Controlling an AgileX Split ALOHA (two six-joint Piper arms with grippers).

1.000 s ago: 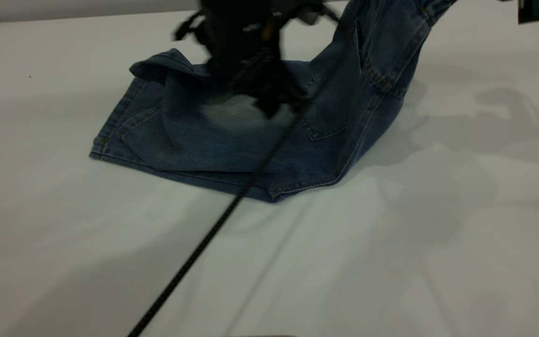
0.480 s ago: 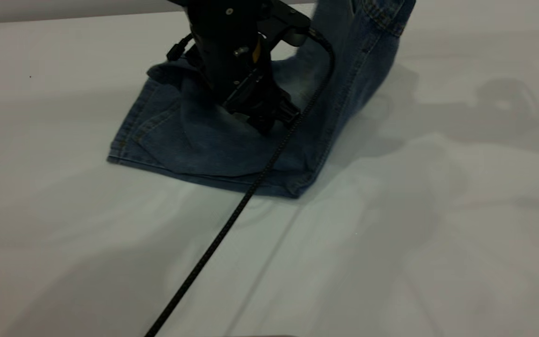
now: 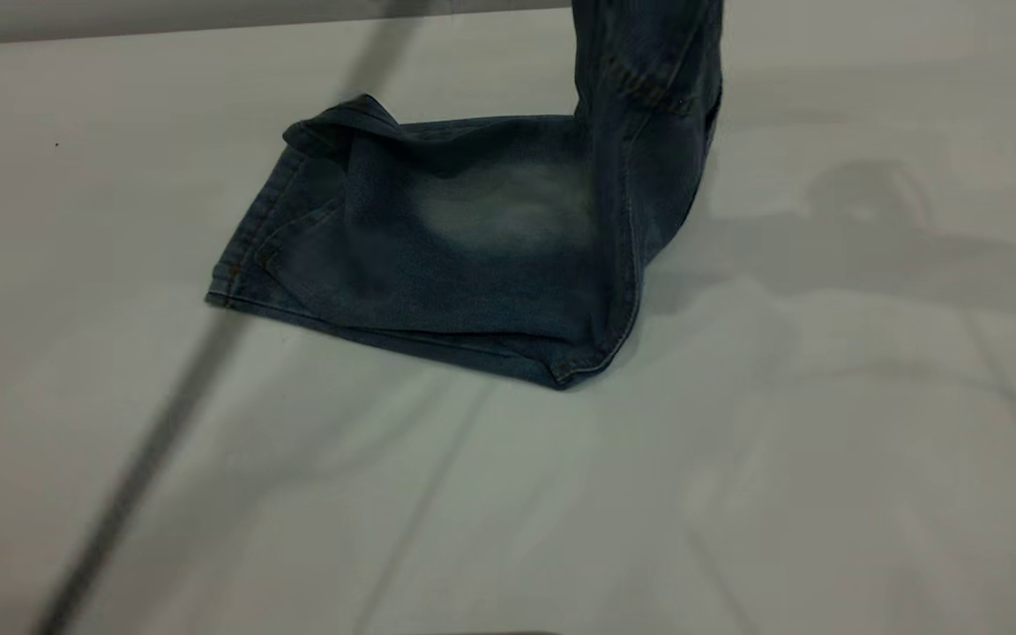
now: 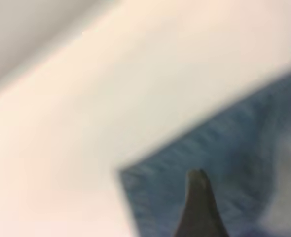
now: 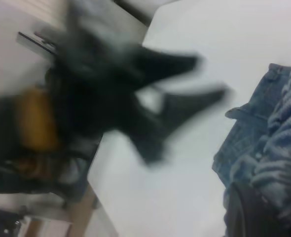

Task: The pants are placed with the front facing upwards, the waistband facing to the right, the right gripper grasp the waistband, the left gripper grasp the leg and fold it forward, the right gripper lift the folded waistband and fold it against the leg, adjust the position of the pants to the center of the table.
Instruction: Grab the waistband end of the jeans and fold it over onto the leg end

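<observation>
The blue denim pants (image 3: 473, 238) lie folded on the table (image 3: 781, 494), legs flat. Their right end (image 3: 649, 79) rises straight up and leaves the exterior view at the top. In the right wrist view the ruched waistband (image 5: 283, 143) is bunched in my right gripper (image 5: 262, 205), which is shut on it, with one dark finger (image 5: 249, 217) showing under the cloth. The same view shows my left gripper (image 5: 212, 76) blurred above the bare table, its two fingers apart and empty. In the left wrist view one fingertip (image 4: 199, 192) hangs over a corner of the leg (image 4: 234, 163).
A blurred dark streak (image 3: 146, 459), the left arm's cable, runs from the far edge to the near left corner. White tabletop surrounds the pants on every side. The far table edge (image 3: 164, 31) is close behind them.
My left gripper has lifted off the flat legs and left the exterior view. The raised waistband end has swung left, from leaning right to standing upright over the fold.
</observation>
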